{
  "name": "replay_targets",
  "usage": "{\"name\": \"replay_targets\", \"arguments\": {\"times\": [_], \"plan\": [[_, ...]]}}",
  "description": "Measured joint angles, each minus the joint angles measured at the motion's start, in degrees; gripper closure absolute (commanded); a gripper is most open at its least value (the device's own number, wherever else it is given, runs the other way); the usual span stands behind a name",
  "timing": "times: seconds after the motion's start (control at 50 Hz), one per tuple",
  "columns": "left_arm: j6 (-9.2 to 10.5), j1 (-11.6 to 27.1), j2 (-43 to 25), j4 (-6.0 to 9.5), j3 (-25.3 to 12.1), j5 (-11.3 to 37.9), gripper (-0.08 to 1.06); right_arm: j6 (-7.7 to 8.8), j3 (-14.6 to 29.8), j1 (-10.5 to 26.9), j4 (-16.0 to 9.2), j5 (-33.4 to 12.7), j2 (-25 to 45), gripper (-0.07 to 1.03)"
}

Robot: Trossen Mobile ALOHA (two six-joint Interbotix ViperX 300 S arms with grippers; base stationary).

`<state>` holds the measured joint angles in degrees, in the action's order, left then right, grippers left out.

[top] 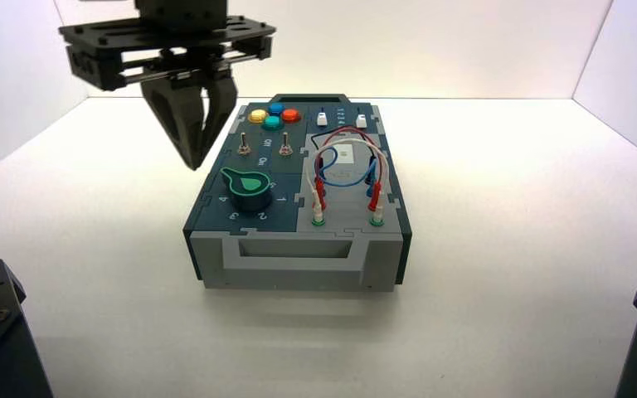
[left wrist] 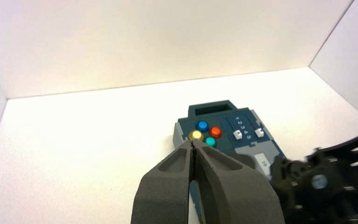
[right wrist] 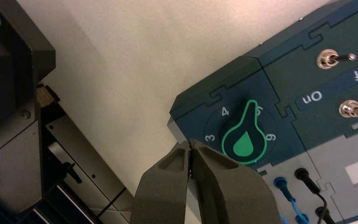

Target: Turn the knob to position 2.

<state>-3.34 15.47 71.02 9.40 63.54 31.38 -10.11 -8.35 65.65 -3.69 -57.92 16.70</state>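
While the left tool [left wrist: 194,142] waits well back from the box [top: 299,257] on its near side, its two fingers are pressed together at the tips and it holds nothing. The box stands on the white table [top: 498,249].

1. Knob. The knob [top: 249,186] sits in the near-left section of the box, just behind the grey front panel. Its green pointer aims toward the far-left. The narrow end lies between numerals 4 and 6 and partly covers the digit there.
2. Position 2. The numeral 2 [top: 263,215] is printed on the near side of the knob, slightly to its right, between 3 and 1. The pointer is turned away from it.
3. Right tool. The right tool [right wrist: 191,144] hangs point-down over the left edge of the box, beside the knob on the side of numeral 3. Its fingers meet at the tips and grip nothing. Contact with the box cannot be determined.
4. Right of the knob: red, white and blue wires [top: 348,166] loop between sockets.
5. Beyond the knob: two metal toggle switches [top: 244,148].
6. Farther back: four round buttons, namely yellow [top: 257,116], teal [top: 272,123], blue [top: 275,107] and orange [top: 290,115].
7. Right of the buttons: two white sliders [top: 322,119].
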Motion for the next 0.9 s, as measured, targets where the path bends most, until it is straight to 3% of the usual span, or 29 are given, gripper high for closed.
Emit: {"name": "replay_targets", "arguments": {"times": [0.42, 0.9], "plan": [[0.0, 0.0, 1.1, -0.09, -0.1, 0.0, 1.01, 0.0, 1.8, -4.7, -0.1, -1.2, 2.5, 0.98], [0.0, 0.0, 1.1, -0.09, -0.1, 0.0, 1.01, 0.09, 3.8, -4.8, -0.5, -2.3, 5.3, 0.98]]}}
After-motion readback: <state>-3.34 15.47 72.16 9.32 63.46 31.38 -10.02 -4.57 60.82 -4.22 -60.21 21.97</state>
